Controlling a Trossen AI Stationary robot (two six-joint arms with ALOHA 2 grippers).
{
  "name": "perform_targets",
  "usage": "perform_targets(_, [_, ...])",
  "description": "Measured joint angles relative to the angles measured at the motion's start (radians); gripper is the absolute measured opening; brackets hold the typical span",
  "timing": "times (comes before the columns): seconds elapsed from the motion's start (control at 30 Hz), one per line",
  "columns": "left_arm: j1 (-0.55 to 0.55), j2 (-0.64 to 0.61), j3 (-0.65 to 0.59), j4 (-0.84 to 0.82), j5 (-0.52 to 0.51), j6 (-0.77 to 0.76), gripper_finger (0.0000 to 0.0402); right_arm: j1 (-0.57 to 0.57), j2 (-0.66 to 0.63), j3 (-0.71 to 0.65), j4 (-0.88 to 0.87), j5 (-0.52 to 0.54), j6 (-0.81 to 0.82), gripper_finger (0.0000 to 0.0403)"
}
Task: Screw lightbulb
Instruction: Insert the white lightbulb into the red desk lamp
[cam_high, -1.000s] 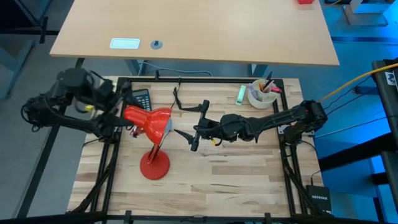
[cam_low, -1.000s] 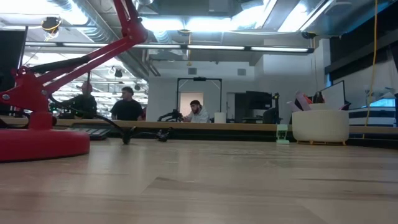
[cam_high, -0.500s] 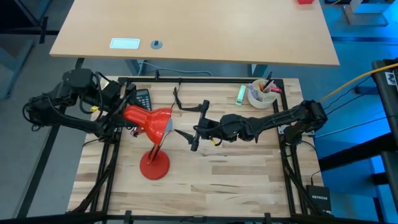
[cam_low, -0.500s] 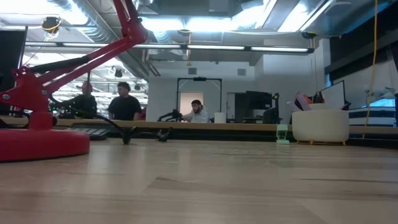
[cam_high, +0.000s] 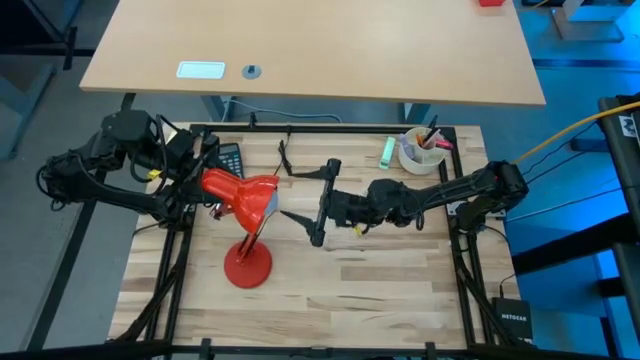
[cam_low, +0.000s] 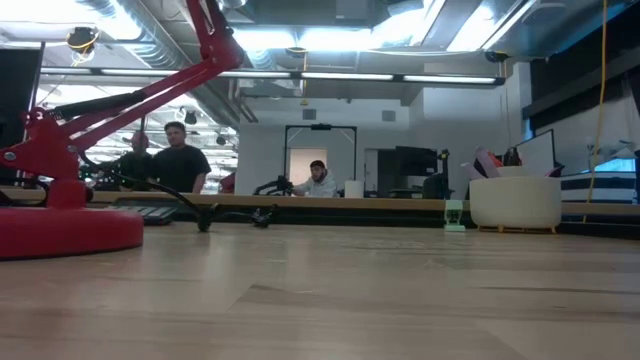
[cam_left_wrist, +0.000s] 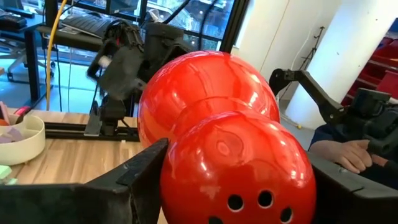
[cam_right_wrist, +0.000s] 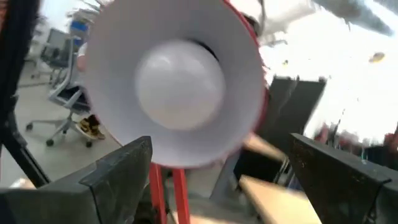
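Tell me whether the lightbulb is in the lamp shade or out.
In: the lightbulb sits deep inside the red lamp shade, clear of the open right gripper.

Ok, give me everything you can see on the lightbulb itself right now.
The lightbulb is a white, frosted, rounded globe sitting centred inside the red lamp shade, against the shade's white inner wall. Its screw base is hidden behind the globe. The right gripper faces it with open jaws, not touching. The left gripper straddles the back of the shade.
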Motion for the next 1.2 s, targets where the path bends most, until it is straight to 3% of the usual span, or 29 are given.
perform_targets(0.2, [0.000, 0.000, 0.000, 0.003, 0.000, -0.008, 0.0254, 0.021, 0.004, 0.001, 0.029, 0.062, -0.294, 0.0376])
perform_targets(0.57, [0.000, 0.000, 0.000, 0.004, -0.009, -0.015, 0.0258, 0.034, 0.102, 0.058, 0.119, 0.022, -0.755, 0.0376])
perform_targets(0.77, [0.000, 0.001, 0.000, 0.005, -0.008, -0.015, 0.0262, 0.031, 0.153, 0.163, 0.122, 0.070, -0.849, 0.0376])
perform_targets(1.03, [0.000, 0.001, 0.000, 0.004, -0.008, -0.011, 0.0264, 0.031, 0.154, 0.186, 0.034, 0.016, -0.877, 0.0376])
perform_targets(1.2, [0.000, 0.001, 0.000, 0.005, -0.008, -0.011, 0.0265, 0.023, 0.170, 0.186, 0.064, -0.020, -0.953, 0.0376])
